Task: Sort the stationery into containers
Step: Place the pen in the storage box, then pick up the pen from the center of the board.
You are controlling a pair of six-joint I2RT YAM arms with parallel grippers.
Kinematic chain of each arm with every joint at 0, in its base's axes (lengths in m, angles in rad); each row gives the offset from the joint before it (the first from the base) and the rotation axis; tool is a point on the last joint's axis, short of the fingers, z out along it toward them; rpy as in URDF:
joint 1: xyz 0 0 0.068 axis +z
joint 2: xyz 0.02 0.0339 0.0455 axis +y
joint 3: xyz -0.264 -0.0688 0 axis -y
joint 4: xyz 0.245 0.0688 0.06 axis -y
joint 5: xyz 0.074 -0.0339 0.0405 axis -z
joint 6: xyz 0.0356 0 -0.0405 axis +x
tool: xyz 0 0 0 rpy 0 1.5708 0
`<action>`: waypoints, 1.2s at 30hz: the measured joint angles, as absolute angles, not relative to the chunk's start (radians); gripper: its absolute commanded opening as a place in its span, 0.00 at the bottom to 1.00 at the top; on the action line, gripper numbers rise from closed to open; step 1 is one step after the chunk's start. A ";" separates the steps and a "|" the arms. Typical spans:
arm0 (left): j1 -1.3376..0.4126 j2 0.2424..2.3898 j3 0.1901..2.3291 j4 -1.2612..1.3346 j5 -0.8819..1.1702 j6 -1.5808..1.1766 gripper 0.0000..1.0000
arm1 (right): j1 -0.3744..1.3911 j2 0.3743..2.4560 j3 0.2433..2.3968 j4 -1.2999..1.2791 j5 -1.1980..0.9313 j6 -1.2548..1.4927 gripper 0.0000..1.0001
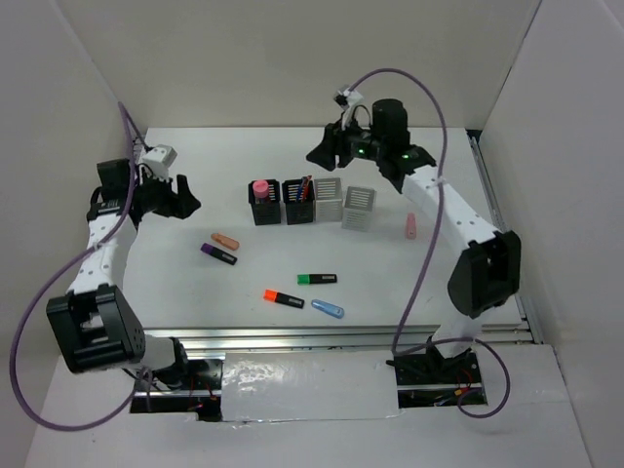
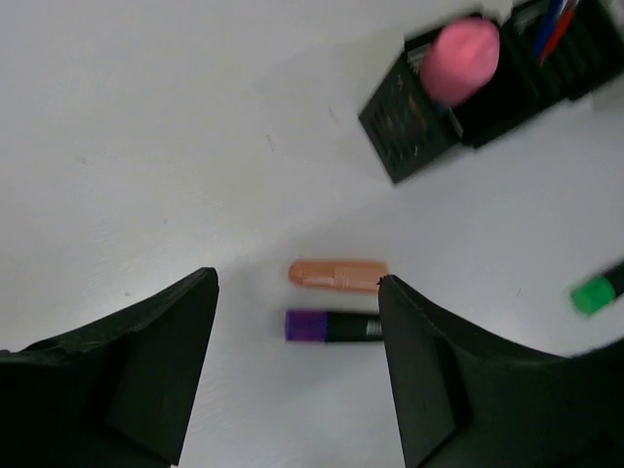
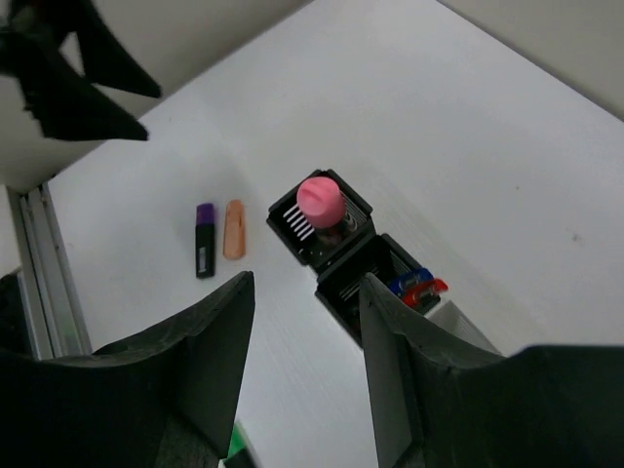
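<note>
Both empty: left fingers (image 2: 146, 375) wide apart, right fingers (image 3: 195, 375) narrower.

The bench (image 1: 195, 292) is showing a smooth, matt white surface. The black pen cups (image 1: 263, 207) are looking like hard matt plastic, and so are the grey pen cups (image 1: 358, 208) to their right. The markers (image 1: 317, 279) are reading as smooth plastic, with the peach marker (image 2: 338, 275) slightly glossy. Both pairs of jaws are appearing as dull black plastic. The rail (image 1: 322, 339) along the bench's lower edge is gleaming like bare metal.
</note>
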State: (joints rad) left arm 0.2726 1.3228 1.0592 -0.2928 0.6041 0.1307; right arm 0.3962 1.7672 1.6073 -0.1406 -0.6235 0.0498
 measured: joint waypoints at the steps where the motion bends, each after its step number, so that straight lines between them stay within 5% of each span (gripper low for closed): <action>1: 0.269 1.367 1.085 -0.321 0.609 0.171 0.79 | 0.379 1.712 1.596 -0.160 -0.637 0.027 0.53; 11: 0.205 1.893 1.584 -0.888 0.758 0.844 0.72 | 0.156 1.437 1.399 -0.435 -0.785 -0.218 0.53; 36: 0.033 1.974 1.456 -0.886 0.580 1.356 0.75 | -0.047 1.306 1.276 -0.637 -0.828 -0.323 0.52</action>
